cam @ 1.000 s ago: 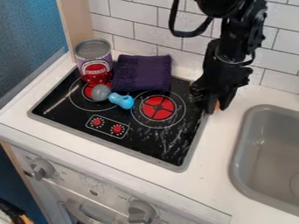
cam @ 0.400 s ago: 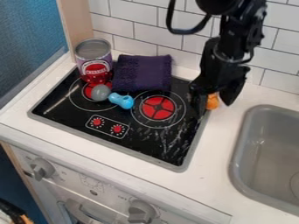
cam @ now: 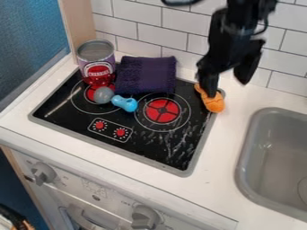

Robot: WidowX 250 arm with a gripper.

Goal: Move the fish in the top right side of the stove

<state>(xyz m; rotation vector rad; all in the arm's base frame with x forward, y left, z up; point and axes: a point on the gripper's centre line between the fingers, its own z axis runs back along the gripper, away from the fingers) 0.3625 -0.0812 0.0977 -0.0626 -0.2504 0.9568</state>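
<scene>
The black gripper (cam: 228, 86) hangs at the upper right, over the back right corner of the stove (cam: 180, 143). It is open, its two fingers apart. An orange fish (cam: 214, 104) lies across the stove's right edge near that back corner, its wide end toward the white counter. The left finger hides a little of the fish's upper part; whether it touches the fish I cannot tell. The other finger is up to the right of the fish, over the counter.
A can (cam: 96, 60) stands at the stove's back left, beside a folded purple cloth (cam: 146, 75). A blue and grey toy (cam: 124, 103) lies in front of them. The grey sink (cam: 255, 157) is at the right, tiled wall behind.
The gripper has risen and its fingers have spread apart. Much more of the orange fish shows now, out from between the fingers.
</scene>
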